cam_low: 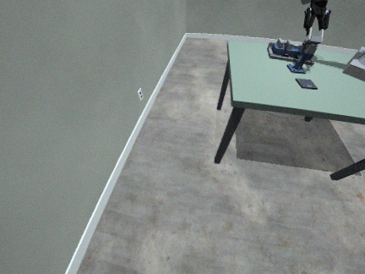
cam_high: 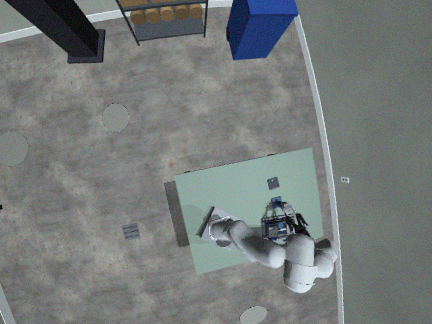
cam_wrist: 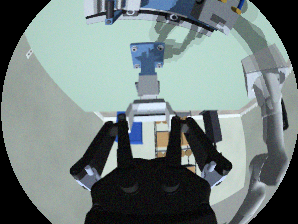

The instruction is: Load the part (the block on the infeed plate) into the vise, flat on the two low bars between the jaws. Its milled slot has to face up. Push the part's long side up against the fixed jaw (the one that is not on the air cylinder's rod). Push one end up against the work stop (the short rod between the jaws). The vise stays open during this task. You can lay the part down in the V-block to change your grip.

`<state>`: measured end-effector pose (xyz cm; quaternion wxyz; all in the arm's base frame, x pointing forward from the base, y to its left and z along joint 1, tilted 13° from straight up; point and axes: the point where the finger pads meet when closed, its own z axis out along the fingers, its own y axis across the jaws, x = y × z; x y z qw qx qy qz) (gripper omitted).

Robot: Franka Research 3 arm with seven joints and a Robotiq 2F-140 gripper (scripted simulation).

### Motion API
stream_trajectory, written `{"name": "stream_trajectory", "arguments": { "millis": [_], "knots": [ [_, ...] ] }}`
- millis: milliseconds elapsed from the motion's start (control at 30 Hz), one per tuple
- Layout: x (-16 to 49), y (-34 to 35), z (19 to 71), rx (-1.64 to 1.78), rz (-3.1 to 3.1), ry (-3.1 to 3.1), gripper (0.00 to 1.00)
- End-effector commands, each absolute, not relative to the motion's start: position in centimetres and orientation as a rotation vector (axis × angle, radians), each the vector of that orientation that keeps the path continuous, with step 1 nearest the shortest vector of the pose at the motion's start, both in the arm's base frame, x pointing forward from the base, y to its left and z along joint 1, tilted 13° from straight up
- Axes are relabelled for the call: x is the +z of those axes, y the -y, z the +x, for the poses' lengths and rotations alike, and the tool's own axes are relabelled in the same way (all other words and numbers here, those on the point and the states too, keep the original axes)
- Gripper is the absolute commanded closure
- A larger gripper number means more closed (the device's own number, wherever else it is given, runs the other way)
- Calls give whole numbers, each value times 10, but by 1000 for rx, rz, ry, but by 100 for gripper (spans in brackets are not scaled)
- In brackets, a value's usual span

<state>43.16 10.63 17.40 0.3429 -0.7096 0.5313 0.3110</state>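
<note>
My gripper (cam_low: 315, 36) (cam_wrist: 149, 108) points down over the V-block stand and is shut on the part, a light grey block (cam_wrist: 149, 105) between its fingertips. The V-block stand has a blue foot (cam_low: 296, 70) (cam_wrist: 141, 50) and a grey head (cam_wrist: 148, 86) right by the part; whether they touch, I cannot tell. The slot's facing is not clear. The dark infeed plate (cam_high: 273, 183) (cam_low: 306, 84) has no block on it. The vise (cam_high: 275, 230) (cam_low: 285, 52) (cam_wrist: 150, 11) is beside the stand, its bars and work stop too small to make out.
The green table (cam_high: 235, 185) (cam_low: 262, 84) (cam_wrist: 200, 85) carries all of these. The arm's grey mount (cam_low: 356, 69) (cam_wrist: 250, 82) stands to one side of the vise. A blue cabinet (cam_high: 260, 35) and a shelf with several brown rolls (cam_high: 166, 14) stand beyond the table.
</note>
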Motion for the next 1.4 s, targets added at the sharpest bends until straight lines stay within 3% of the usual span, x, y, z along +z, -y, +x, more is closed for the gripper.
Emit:
{"name": "stream_trajectory", "arguments": {
  "millis": [0,1367],
  "knots": [
    [176,-106,430,820,-1836,-1392,100],
    [186,-104,429,820,-1836,-1392,100]
  ]
}}
